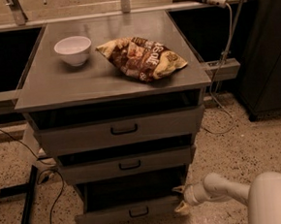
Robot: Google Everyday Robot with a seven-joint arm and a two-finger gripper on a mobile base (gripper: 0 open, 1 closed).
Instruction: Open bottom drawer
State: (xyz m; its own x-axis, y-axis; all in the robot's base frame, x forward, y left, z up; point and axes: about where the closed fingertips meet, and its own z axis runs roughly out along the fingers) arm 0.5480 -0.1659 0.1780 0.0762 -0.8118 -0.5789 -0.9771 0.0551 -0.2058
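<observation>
The bottom drawer (110, 216) is the narrowest grey front of the cabinet, with a small black loop handle (138, 212) at its centre. It stands pulled out some way, with a dark opening above its front. My gripper (180, 199) is at the right end of the drawer front, low at the cabinet's right corner. Its two pale fingers (178, 190) stand apart, one above the other, against the drawer's right edge. My white arm (224, 189) reaches in from the lower right.
The middle drawer (87, 170) and top drawer (74, 136) sit above, each slightly out. A white bowl (73, 49) and a chip bag (143, 57) lie on the cabinet top. A black stand leg (28, 200) and cables cross the floor at left; a dark cabinet (267, 50) stands at right.
</observation>
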